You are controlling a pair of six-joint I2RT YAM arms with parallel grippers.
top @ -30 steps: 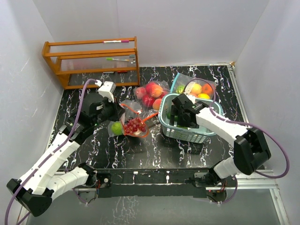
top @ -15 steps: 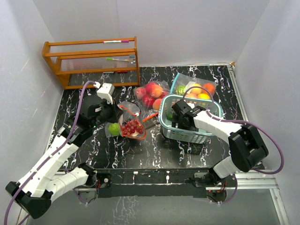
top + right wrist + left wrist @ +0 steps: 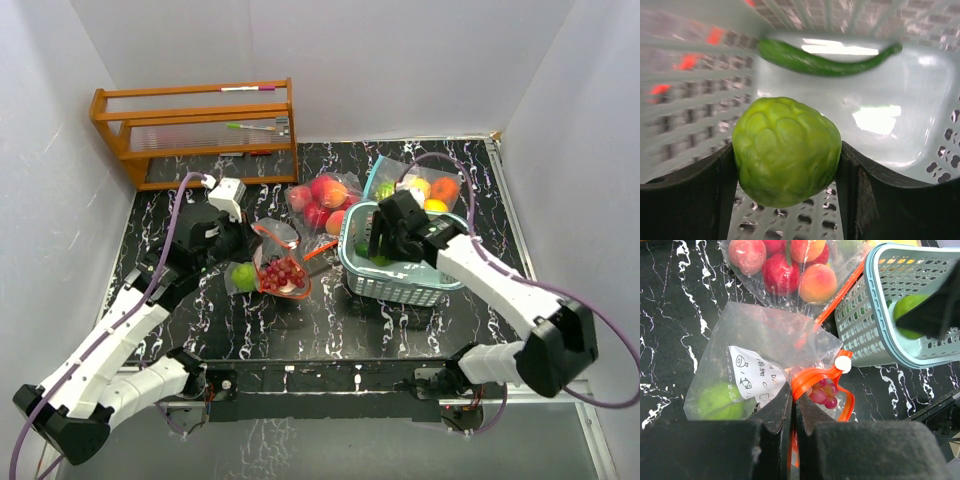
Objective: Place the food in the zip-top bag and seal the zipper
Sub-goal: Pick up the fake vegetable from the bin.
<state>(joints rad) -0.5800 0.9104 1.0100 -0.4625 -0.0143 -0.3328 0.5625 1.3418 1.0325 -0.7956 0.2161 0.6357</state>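
The clear zip-top bag with an orange zipper rim lies on the black table, holding purple grapes and a green fruit. My left gripper is shut on the orange rim, which keeps the mouth open toward the basket. In the top view the left gripper sits at the bag. My right gripper is inside the teal slatted basket, shut on a bumpy green fruit, with a finger pressed against each side. A long green pepper lies on the basket floor.
Behind the open bag lies a sealed bag of red and peach fruits. Another bag of orange and yellow fruits lies behind the basket. A wooden rack stands at the back left. White walls close in the table.
The right gripper has closed on the bumpy green fruit in the basket, and its arm has shifted back and up a little. The left gripper still holds the bag rim.
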